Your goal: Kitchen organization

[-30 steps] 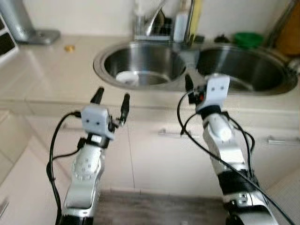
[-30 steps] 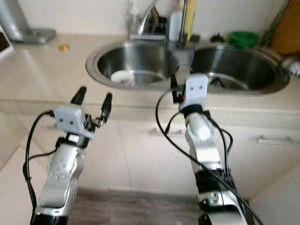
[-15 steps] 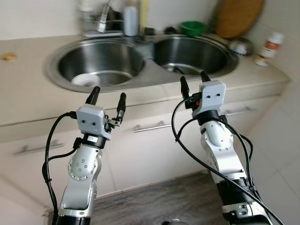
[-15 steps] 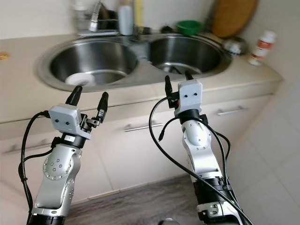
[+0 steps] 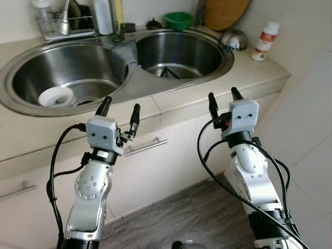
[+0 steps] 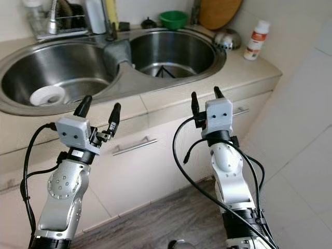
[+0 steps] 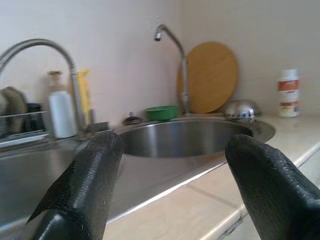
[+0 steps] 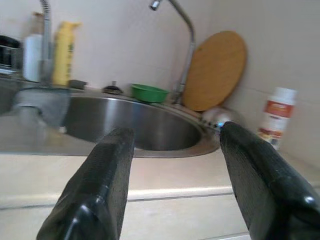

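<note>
We judge the tidying hardly begun: our left pincer (image 5: 120,107) and right pincer (image 5: 222,98) hover wide open and empty before the sink (image 5: 207,70). A bottle (image 5: 263,40), green bowl (image 5: 178,21) and white dish (image 5: 56,96) at the sink look untouched.

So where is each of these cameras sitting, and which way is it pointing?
Left and right eye views: from the head, looking down at the double sink; both arms show, left gripper and right gripper open.
Left wrist view: along its fingers towards the sink.
Right wrist view: likewise. Both share the green bowl and cutting board.
</note>
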Motion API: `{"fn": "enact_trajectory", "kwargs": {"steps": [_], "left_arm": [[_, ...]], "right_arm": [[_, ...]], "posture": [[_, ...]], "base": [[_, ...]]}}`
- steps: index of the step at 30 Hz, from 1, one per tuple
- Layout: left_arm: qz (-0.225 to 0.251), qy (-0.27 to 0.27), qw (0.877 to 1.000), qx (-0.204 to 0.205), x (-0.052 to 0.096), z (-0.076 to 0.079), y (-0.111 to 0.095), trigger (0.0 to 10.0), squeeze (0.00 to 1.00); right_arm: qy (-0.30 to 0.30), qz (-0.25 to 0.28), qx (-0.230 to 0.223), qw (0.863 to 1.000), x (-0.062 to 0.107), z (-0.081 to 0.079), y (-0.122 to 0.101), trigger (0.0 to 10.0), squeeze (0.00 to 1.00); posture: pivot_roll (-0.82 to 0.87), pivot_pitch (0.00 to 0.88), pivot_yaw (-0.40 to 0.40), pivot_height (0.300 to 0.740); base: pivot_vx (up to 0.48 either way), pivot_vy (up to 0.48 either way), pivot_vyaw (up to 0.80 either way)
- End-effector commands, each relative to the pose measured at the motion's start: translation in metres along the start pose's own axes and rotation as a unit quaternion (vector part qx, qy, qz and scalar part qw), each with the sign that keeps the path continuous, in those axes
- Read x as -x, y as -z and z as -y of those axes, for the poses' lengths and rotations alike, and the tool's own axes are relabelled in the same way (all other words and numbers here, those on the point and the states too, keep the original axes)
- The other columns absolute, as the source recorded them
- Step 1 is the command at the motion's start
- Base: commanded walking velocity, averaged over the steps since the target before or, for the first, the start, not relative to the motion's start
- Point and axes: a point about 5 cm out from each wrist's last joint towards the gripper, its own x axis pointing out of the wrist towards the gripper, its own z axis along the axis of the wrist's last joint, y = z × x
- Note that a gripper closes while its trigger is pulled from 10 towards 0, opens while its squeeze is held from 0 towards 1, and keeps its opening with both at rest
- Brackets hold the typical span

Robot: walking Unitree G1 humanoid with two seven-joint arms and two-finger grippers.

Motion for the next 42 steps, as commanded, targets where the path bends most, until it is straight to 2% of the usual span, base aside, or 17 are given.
{"fn": "enact_trajectory", "kwargs": {"steps": [1, 5, 14, 21, 29, 42], "left_arm": [[-0.002, 0.002, 1.0, -0.002, -0.001, 0.0, 0.0, 10.0, 0.0], [0.002, -0.001, 1.0, 0.001, -0.002, 0.0, 0.0, 10.0, 0.0], [-0.004, -0.003, 1.0, 0.001, -0.002, 0.0, 0.001, 10.0, 0.0], [-0.003, -0.003, 1.0, -0.004, -0.003, -0.001, 0.001, 10.0, 0.0], [-0.001, -0.007, 1.0, 0.0, -0.001, -0.001, 0.001, 10.0, 0.0], [-0.008, -0.005, 1.0, -0.002, -0.001, 0.001, 0.003, 10.0, 0.0]], "right_arm": [[0.009, 0.005, -0.004, 1.0, -0.001, 0.002, -0.004, 10.0, 0.0], [0.019, -0.006, -0.018, 1.0, -0.003, 0.004, -0.002, 10.0, 0.0], [0.029, -0.009, -0.016, 0.999, -0.005, 0.006, -0.002, 10.0, 0.0], [0.046, -0.016, -0.028, 0.998, -0.01, 0.006, 0.001, 10.0, 0.0], [0.038, -0.016, -0.032, 0.999, -0.011, 0.001, 0.0, 10.0, 0.0], [0.052, -0.021, -0.033, 0.998, -0.012, 0.004, 0.002, 10.0, 0.0]], "posture": [[0.0, 0.0, -0.016, 0.74], [0.0, 0.0, -0.022, 0.74], [0.0, 0.0, -0.025, 0.74], [0.01, 0.0, -0.02, 0.74], [0.0, 0.001, -0.033, 0.74], [0.0, 0.001, -0.027, 0.74]], "base": [[0.0, -0.277, -0.8], [0.0, 0.0, -0.8], [0.0, 0.0, -0.8], [0.0, -0.449, -0.8], [0.0, 0.0, -0.8], [0.0, 0.0, -0.8]]}}
